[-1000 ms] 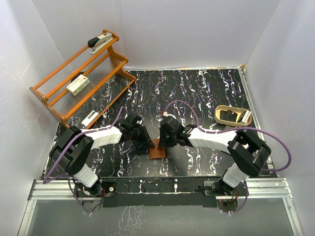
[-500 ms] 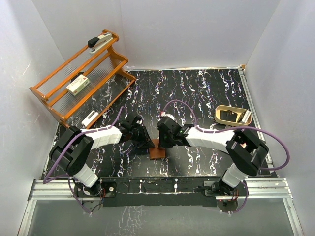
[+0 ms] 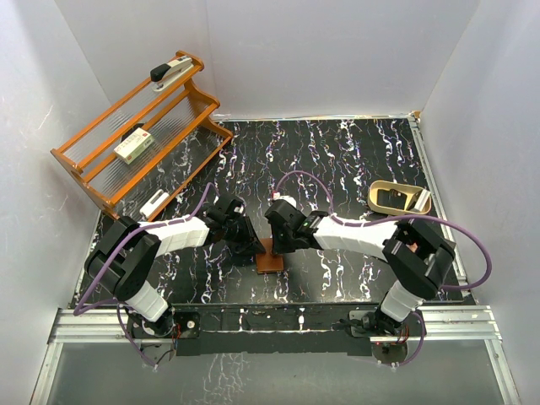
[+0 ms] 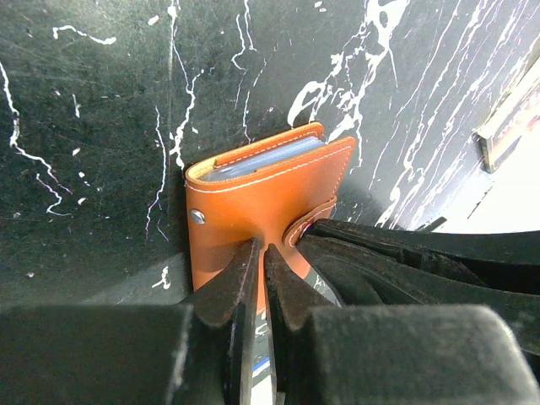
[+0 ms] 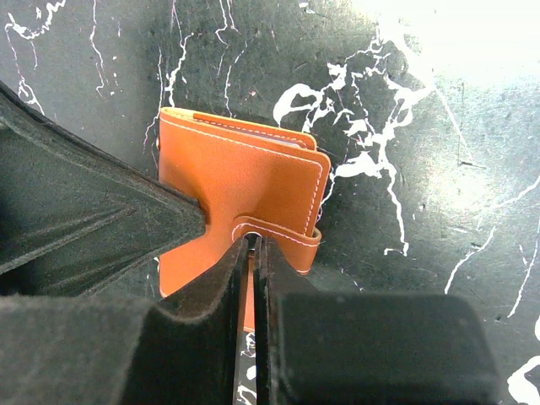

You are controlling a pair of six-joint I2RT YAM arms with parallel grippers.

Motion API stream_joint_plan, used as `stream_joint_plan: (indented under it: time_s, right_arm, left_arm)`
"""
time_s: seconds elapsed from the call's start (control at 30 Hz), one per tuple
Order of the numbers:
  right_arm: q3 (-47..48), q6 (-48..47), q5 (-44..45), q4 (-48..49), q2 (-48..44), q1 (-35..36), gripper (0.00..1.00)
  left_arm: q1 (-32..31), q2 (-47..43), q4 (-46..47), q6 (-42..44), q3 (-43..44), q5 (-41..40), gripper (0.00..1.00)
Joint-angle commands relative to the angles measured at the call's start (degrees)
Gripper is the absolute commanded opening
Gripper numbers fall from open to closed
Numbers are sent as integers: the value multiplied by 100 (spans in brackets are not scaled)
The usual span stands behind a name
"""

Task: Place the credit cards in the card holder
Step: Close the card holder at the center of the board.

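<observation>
The card holder (image 3: 271,256) lies folded shut on the black marbled table, an orange-brown leather wallet (image 4: 253,198) with its snap tab (image 5: 283,234) wrapped over the cover. Pale blue-grey credit cards' edges (image 4: 266,159) show between its covers. My left gripper (image 4: 260,247) is shut, with its tips resting on the cover beside the tab. My right gripper (image 5: 253,241) is shut too, and its tips touch the tab's end. Both grippers meet over the wallet from opposite sides (image 3: 253,243) (image 3: 278,240). Nothing sits between either pair of jaws.
A wooden rack (image 3: 101,160) stands at the back left, holding a stapler (image 3: 171,69) and a white-and-green box (image 3: 133,147). A small white item (image 3: 153,203) lies at its foot. A tan curved object (image 3: 398,197) sits at the right.
My right gripper has stayed at the wallet's tab, and its jaws have closed the last bit. The left gripper and the wallet have stayed put.
</observation>
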Motion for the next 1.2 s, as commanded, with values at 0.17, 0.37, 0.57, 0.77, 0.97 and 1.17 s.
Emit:
stream_joint_plan:
  time_s: [0.17, 0.37, 0.57, 0.77, 0.97, 1.17]
  right_arm:
    - [556, -178, 118, -1160, 69, 287, 13]
    - [609, -193, 240, -999, -147, 214, 15]
    - [539, -148, 343, -801, -534, 132, 19]
    - [199, -147, -194, -190, -801, -273, 23]
    - [99, -157, -574, 157, -574, -347, 25]
    - [-54, -115, -683, 383, -358, -351, 26]
  left_arm:
    - [-38, 64, -78, 4, -117, 43, 7]
    - [-38, 6, -140, 35, -140, 4, 6]
    - [-38, -26, -171, 45, -157, -36, 6]
    - [-38, -13, -193, 29, -158, -65, 6]
    - [-38, 2, -240, 51, -126, -79, 7]
    - [-38, 15, -268, 61, -84, -75, 7]
